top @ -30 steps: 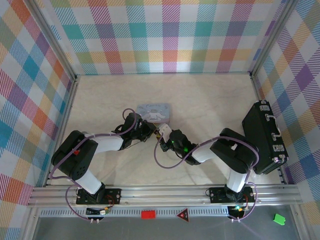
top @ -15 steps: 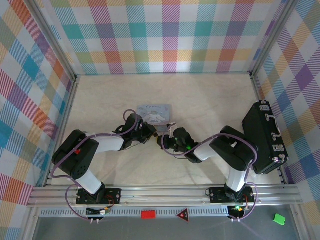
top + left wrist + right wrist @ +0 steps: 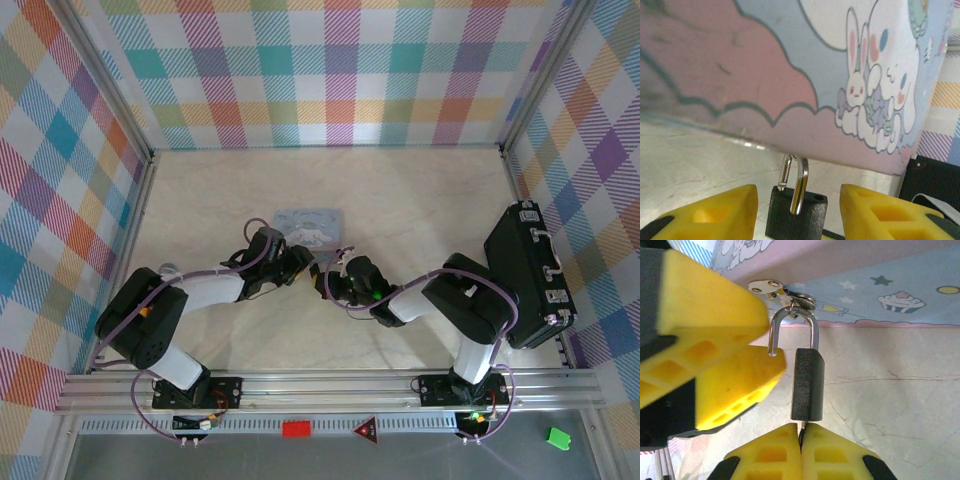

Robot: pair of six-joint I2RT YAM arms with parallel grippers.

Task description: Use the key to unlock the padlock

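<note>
And the shackle is out! The padlock [image 3: 807, 385] hangs by its other leg from the ring [image 3: 802, 302] on the blue tin [image 3: 880, 300], at the tin's near edge around the middle of the table [image 3: 400, 200]. So the turn looks done and we're at the release. The right gripper [image 3: 801, 440] is pinched tight on the key [image 3: 801, 426], a sliver of metal going up into the lock's underside. The left gripper [image 3: 799, 195] stands partly open, with a pad either side of the dark body, touching neither and holding nothing. Next, I'd say, unhook that shackle from the ring without dragging the tin, or draw the key out straight. Against a second ago, the right wrist has swung level and nearer the tin, and the left arm's bulky elbow sits closer to the near edge.
</note>
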